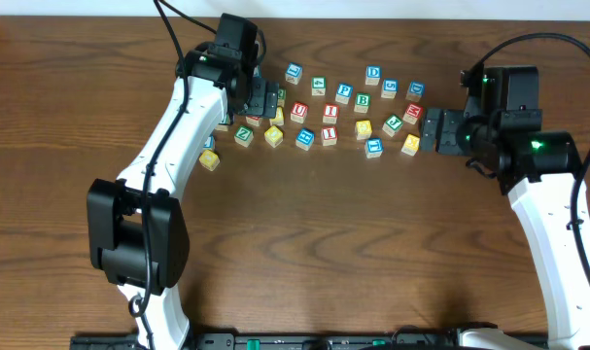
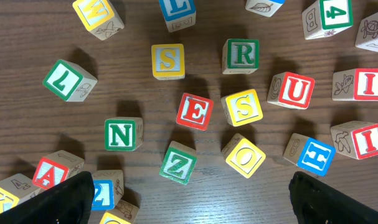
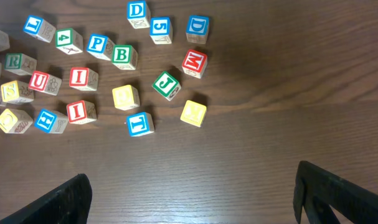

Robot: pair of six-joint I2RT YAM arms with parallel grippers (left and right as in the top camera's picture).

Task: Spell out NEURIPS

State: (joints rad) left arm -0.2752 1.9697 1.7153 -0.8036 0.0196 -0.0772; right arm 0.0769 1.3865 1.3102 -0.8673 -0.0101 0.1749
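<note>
**Many letter cubes lie loose, and both pincers are wide open**

Many small wooden cubes (image 1: 329,135) lie mixed up on the brown tabletop (image 1: 304,253). In the left wrist view, the green N cube (image 2: 122,134) sits near the red E cube (image 2: 194,111). A yellow S cube (image 2: 243,106) is just beside the E cube. The green R cube (image 2: 241,55) sits above that S. The red U cube (image 2: 292,91) is close to a red I cube (image 2: 363,84). In the right wrist view, the blue P cube (image 3: 98,43) sits just beside a green B cube (image 3: 122,56).

The left pincer (image 2: 195,202) hangs over the cubes. Its fingers are spread wide and it holds nothing. The right pincer (image 3: 198,199) hangs at the edge of the group, over bare wood. Its fingers are spread wide too, and it holds nothing.
</note>
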